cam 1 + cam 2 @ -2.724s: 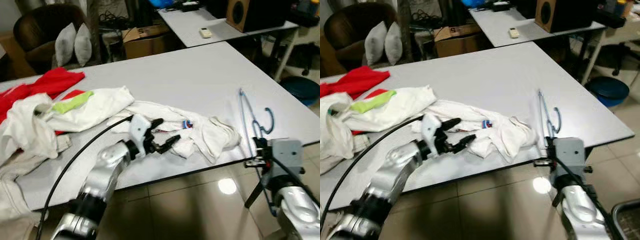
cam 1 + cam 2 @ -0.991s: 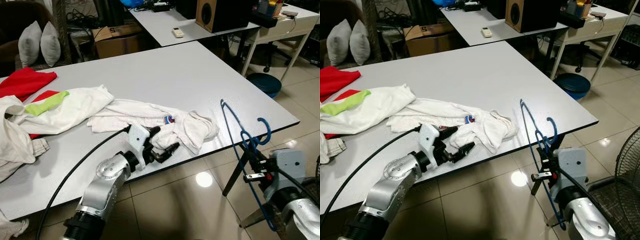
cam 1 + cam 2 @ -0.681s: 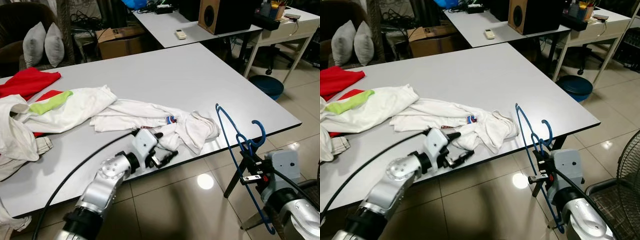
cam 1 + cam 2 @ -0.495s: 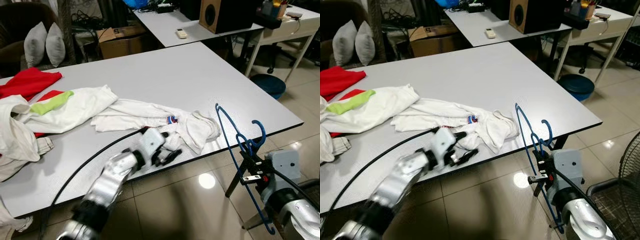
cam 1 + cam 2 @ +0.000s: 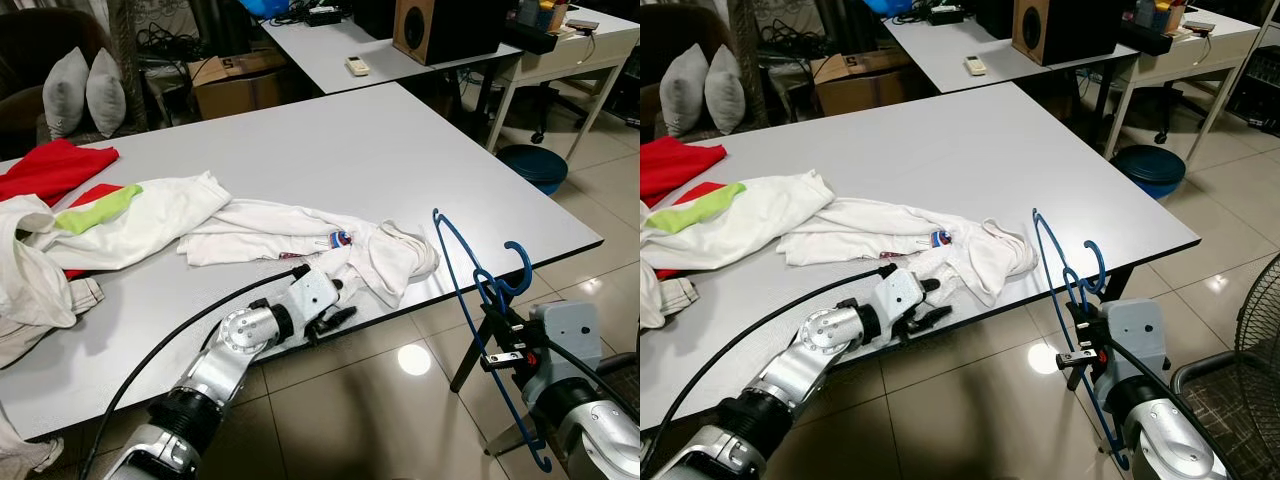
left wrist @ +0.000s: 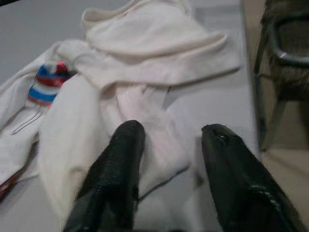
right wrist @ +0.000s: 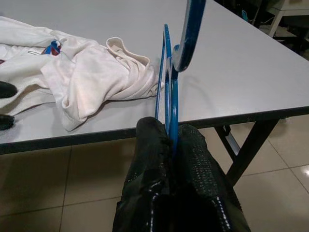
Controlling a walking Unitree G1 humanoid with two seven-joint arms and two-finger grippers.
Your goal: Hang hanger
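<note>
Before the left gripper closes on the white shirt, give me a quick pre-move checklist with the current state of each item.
1. Hanger held: ok, the right gripper is shut on it beside the table's edge.
2. Hanger clear of the table: ok, it is off the tabletop.
3. Left gripper open: ok, fingers apart.
4. Left gripper at the shirt: ok, its fingers straddle a fold near the front edge.
5. Shirt's collar found: cannot tell, the cloth is bunched.
6. Shirt free of the other clothes: cannot tell, they lie close together.
</note>
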